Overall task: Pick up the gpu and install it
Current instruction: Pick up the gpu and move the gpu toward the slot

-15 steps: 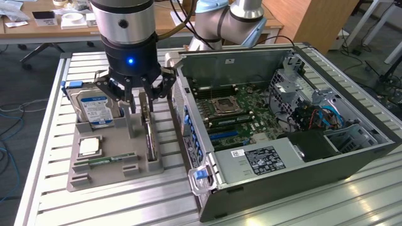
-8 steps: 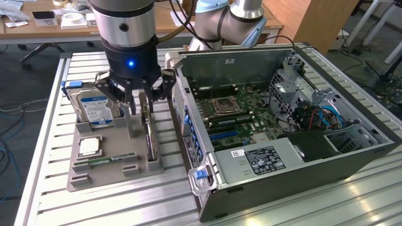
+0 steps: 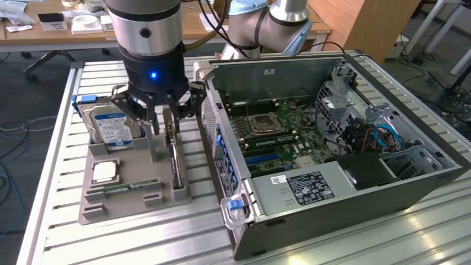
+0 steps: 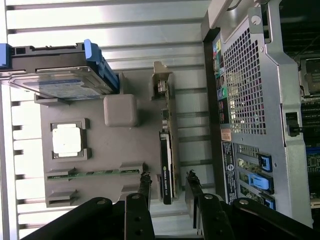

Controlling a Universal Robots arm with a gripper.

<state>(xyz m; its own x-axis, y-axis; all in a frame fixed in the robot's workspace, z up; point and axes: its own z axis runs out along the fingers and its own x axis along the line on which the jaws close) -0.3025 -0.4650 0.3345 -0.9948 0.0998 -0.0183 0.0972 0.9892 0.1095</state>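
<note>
Not much writing can be read from here. The hard drive (image 3: pixel 110 130) carries a blue-and-white label, and the power supply inside the computer case (image 3: pixel 353 204) has a black-and-white sticker, but the print on both is too small to make out. In the wrist view a small green mark sits on the black edge of the gpu (image 4: pixel 167 145), and I can't read that either.

The gpu (image 3: pixel 175 160) stands on edge in a slot of the grey tray (image 3: pixel 132 165), left of centre in the exterior view. It is on the tray's side nearest the case. The gripper (image 3: pixel 165 130) hangs right over it, a blue light glowing on its body. In the wrist view the gripper (image 4: pixel 167 180) is about half open, one finger on either side of the card's end with a gap showing on both sides. It has hold of nothing.

On the same tray, the hard drive stands upright at the far corner. A square processor chip (image 3: pixel 105 172) lies flat, and a narrow RAM stick (image 3: pixel 129 186) sits in its holder. A grey post (image 3: pixel 152 146) rises just beside the gpu, close to the fingers. The case lies open at the exterior view's right, its motherboard (image 3: pixel 279 132) exposed.
</note>
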